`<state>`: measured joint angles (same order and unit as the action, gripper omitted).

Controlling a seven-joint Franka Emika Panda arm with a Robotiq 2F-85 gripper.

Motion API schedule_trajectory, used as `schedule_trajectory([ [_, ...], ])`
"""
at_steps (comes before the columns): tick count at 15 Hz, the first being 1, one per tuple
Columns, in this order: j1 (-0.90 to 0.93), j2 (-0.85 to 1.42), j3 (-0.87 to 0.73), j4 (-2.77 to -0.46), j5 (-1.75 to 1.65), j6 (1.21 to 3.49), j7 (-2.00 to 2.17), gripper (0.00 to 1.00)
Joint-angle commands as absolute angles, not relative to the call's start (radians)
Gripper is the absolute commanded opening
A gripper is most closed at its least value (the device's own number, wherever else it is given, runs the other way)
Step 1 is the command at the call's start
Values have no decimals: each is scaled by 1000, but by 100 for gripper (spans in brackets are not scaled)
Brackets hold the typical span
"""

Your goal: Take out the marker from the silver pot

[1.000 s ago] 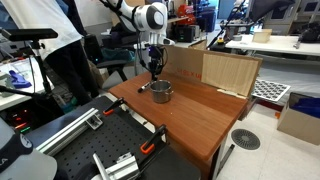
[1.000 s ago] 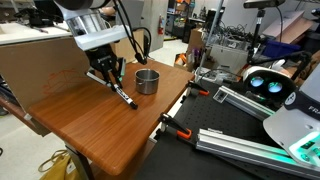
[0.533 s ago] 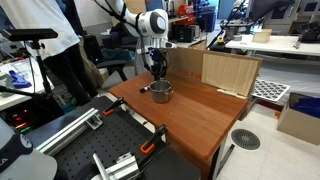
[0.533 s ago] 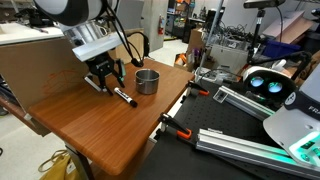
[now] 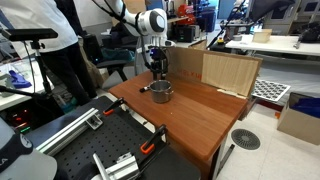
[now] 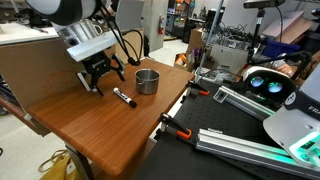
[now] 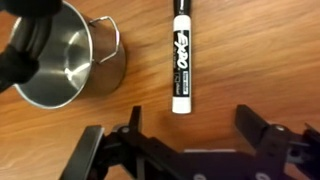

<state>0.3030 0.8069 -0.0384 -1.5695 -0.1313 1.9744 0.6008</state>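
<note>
On the brown wooden tabletop [image 6: 110, 128], found the slim white marker with one black end [image 6: 124, 98] lying flat just beside the small round pot of shiny silver metal [image 6: 147, 81], fully outside it and apparently not touching. Judged the removal done in effect.

Saw the chief danger in a careless low sweep of the arm: a knock to that round, smooth body, then a roll against the pot or toward the tabletop's edge. Reckoned a clipped pot handle a lesser risk, with the light pot likely to skid.

Found the black two-fingered claw [image 6: 97, 78] spread wide and empty, hanging above the wood. Placed the marker between claw and pot in an exterior view, near but apart. In the wrist view, noted the marker [image 7: 181, 60] straight ahead of the gap between the fingers, lengthwise.
</note>
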Motion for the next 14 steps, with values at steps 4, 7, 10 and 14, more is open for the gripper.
schedule_trajectory([
  [4,328,726,-39,-1622,-140,2015,611,100],
  [7,346,611,-39,-1727,-149,2083,640,100],
  [10,357,483,-36,-1855,-169,2171,667,100],
  [14,341,446,-13,-1874,-184,2173,666,100],
])
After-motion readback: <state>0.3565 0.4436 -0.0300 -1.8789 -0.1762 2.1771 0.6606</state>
